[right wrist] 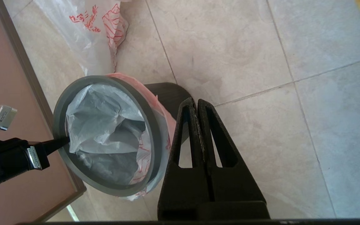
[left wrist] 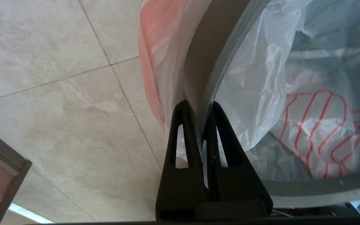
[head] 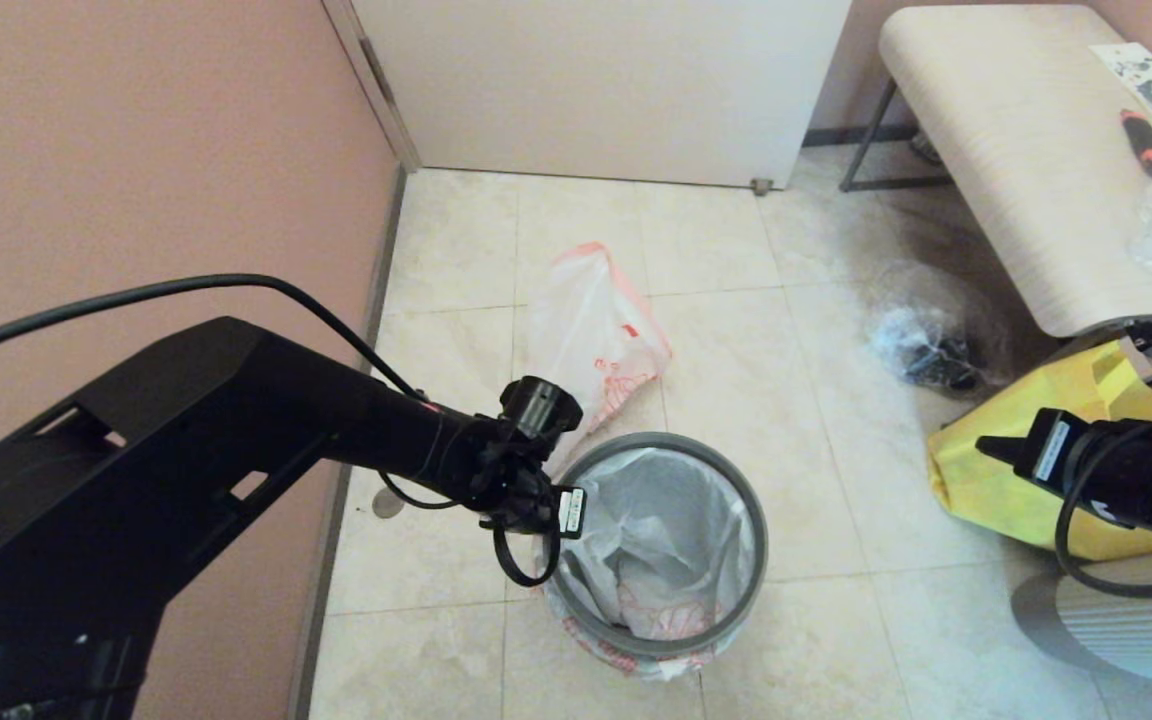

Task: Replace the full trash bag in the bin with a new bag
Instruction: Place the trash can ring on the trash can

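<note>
The bin (right wrist: 164,93) stands on the tiled floor, its black side showing only in the right wrist view. The grey ring (head: 758,530) sits on top. The new bag (head: 671,560), thin white plastic with a red striped drawing, lines the inside, and its pink-orange edge (left wrist: 150,72) hangs outside under the ring. My left gripper (head: 564,545) (left wrist: 198,104) is at the bin's left rim, shut on the grey ring (left wrist: 220,59) with bag film pinched in. My right gripper (right wrist: 196,101) (head: 996,445) hangs shut and empty at the right, apart from the bin. The full trash bag is on the floor at the right, by the bench.
Another thin white bag with red print (head: 591,335) lies on the floor just behind the bin. The full trash bag, clear with dark lumps (head: 921,350), and a yellow fabric tote (head: 1026,470) sit at the right under a pale bench (head: 1016,150). The pink wall (head: 156,150) runs along the left.
</note>
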